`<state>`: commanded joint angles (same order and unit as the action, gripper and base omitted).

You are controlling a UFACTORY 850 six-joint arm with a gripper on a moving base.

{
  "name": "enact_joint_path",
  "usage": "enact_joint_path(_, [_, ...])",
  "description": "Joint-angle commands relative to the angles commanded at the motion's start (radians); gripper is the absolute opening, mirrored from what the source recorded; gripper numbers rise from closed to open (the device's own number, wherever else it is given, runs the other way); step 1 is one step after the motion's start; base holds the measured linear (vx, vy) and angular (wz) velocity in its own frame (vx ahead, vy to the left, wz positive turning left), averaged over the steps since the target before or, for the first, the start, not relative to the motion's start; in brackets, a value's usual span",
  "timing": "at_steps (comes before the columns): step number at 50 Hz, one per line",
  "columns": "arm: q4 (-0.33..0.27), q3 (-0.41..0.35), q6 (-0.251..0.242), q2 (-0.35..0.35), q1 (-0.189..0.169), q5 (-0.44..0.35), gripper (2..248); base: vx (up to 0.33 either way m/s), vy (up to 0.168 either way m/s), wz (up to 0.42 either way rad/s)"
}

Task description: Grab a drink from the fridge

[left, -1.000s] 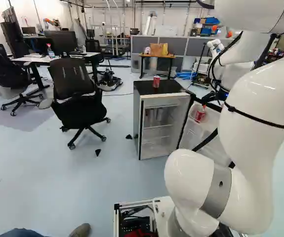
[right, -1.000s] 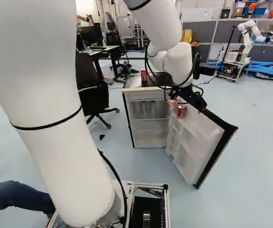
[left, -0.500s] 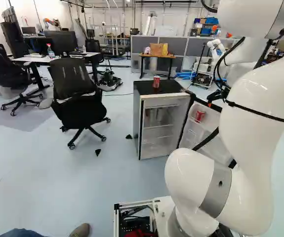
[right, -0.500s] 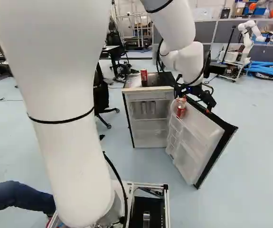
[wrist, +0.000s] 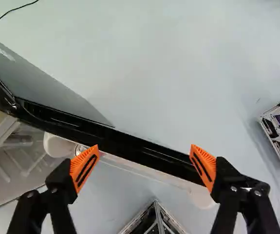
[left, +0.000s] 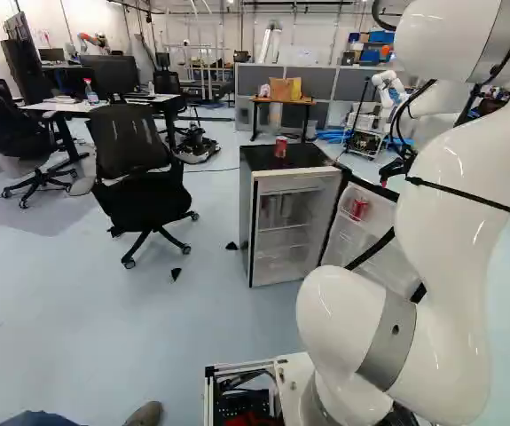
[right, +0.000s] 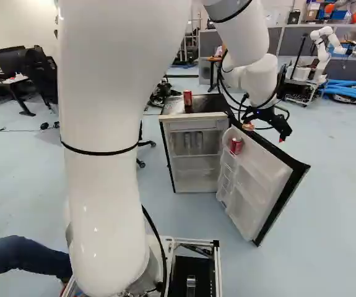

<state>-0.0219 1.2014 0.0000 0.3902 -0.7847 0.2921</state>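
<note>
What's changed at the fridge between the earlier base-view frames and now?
The white robot arm has shifted its black jaws rightward in the right base view, toward the outer edge of the open white fridge door, away from the red can on its shelf. They stand open, holding nothing.

Unmoved: base, door, shelf can, second red can atop the fridge.

So the fridge was a small upright unit with a dark top, door wide open, swung out toward 4 o'clock in the right base view. 1 red can stood upright in the door's top rack. Another red can, also upright, sat on the roof, around 11 o'clock from it. 2 silvery cylinders, too blurry to ID, stood inside at its 9 o'clock.
</note>
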Motion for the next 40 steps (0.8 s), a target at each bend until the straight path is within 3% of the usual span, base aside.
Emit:
enact_joint_path(24, [0.005, 0.145, 0.0, 0.111, -0.02, 0.005, 247, 0.0, 0.0, 0.0])
enact_joint_path(40, [0.051, 0.211, 0.0, 0.16, -0.046, 0.047, 247, 0.0, 0.0, 0.0])
